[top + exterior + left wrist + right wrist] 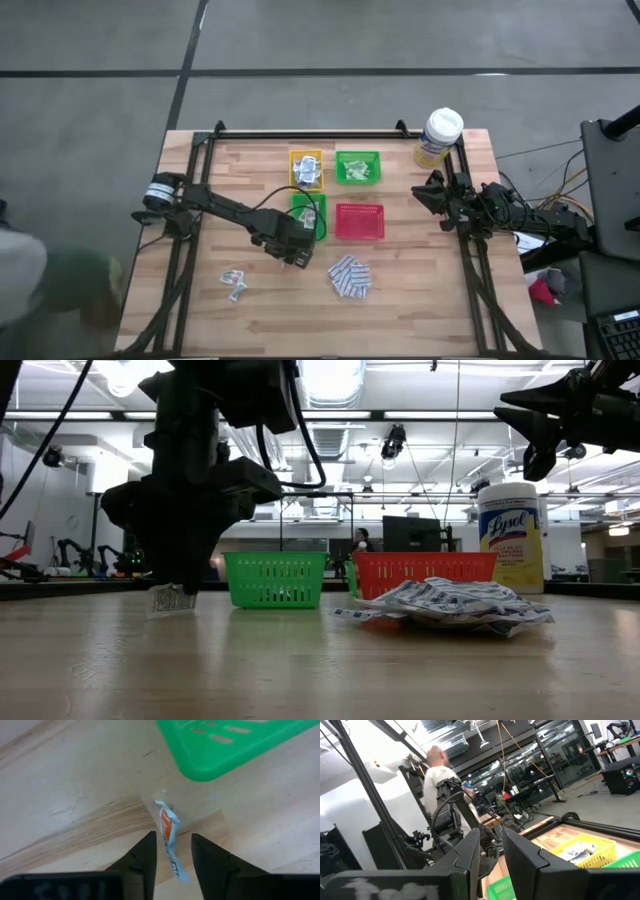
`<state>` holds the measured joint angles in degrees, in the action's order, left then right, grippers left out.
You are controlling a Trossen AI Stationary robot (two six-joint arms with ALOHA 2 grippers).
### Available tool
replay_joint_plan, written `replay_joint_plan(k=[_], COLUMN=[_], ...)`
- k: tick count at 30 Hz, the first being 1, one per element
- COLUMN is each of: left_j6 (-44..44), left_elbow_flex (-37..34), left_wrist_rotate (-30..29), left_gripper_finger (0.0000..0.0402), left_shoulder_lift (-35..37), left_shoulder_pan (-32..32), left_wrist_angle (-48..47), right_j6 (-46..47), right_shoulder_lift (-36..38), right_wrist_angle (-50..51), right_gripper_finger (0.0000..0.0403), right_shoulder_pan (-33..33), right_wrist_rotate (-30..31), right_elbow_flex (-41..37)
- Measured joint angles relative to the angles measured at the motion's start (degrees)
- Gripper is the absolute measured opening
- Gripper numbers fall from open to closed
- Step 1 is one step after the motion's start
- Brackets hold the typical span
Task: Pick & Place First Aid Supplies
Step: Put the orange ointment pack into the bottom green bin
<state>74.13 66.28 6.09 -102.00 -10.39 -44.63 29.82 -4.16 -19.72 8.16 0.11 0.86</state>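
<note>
My left gripper (298, 255) points down at the near left corner of a green tray (308, 210), closing on a small white, orange and blue packet (167, 825). In the low view the packet (172, 601) shows under the gripper (185, 582), on the table top. A pile of blue-and-white pads (350, 277) lies to the right. Two more small packets (235, 283) lie to the near left. My right gripper (424, 191) waits raised at the table's right edge, its fingers a little apart around nothing (491, 837). My left gripper comes from above, fingers pointing down, with the packet edge-on between its two fingers. They are closing on the packet's upper end (177, 865). The packet rests on the table, slightly tilted.
A yellow tray (306, 168) and a second green tray (357, 166) stand at the back, each with packets inside. A red tray (359, 221) stands right of the near green one. A yellow canister with a white lid (438, 135) stands at the far right corner.
</note>
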Motion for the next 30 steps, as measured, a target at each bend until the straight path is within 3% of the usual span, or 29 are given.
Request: replay_joint_plan(k=[10,19,23,30], left_j6=[-0.7,-3.8,-10.1,-29.9], left_elbow_flex=[0.0,0.0,0.0,0.3], left_wrist_rotate=[-1.8,-1.8,-0.6,0.4], left_gripper_finger=[0.0012,0.0001,0.0001,0.0], left_shoulder_lift=[0.0,0.6,3.6,10.8], left_shoulder_pan=[0.0,0.0,-0.1,-0.3], left_wrist_angle=[-1.6,-2.4,-3.9,1.0], right_j6=[0.0,0.0,0.0,0.0], right_shoulder_lift=[0.0,0.0,0.0,0.0], right_wrist_angle=[0.0,0.0,0.0,0.3], right_gripper_finger=[0.007,0.0076,0.0081,0.0083], right_shoulder_pan=[0.0,0.0,0.0,0.0], right_wrist_rotate=[0.0,0.0,0.0,0.0], right_elbow_flex=[0.0,0.0,0.0,0.0])
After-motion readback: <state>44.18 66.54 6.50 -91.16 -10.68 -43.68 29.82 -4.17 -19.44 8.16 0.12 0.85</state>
